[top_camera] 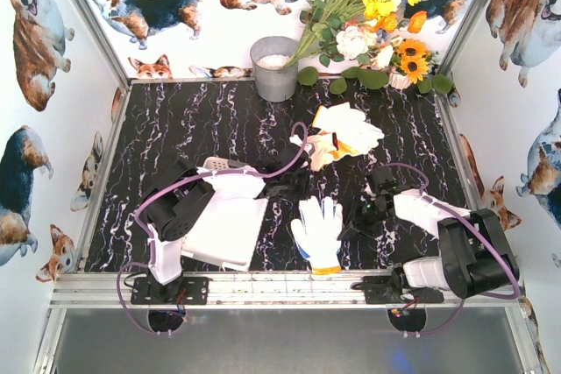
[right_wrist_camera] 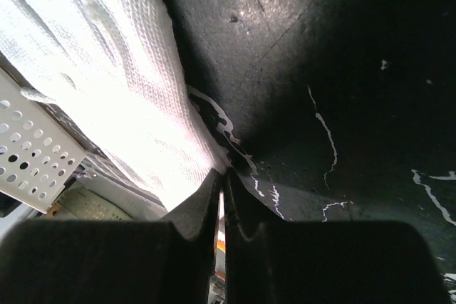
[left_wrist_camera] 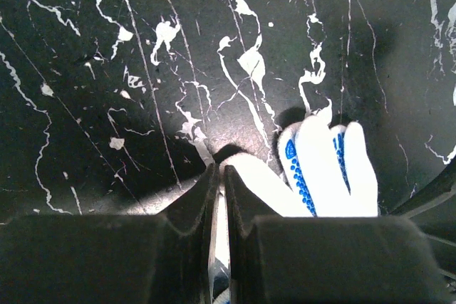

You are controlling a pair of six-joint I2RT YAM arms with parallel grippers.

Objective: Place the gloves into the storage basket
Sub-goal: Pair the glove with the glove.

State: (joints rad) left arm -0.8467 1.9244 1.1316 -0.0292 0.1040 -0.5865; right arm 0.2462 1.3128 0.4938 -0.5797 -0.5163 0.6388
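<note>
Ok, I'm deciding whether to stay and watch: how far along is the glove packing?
Done: nothing I can confirm. The storage basket shows no clear glove, though the left arm covers part of it. In hand: the left end effector and right end effector are each shut on the glove lying beside the basket. Left: that glove, then the pile of gloves farther back.

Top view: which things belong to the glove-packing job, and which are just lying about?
Job: near glove; glove pile; storage basket.
Lying about: grey bucket; flowers.
</note>
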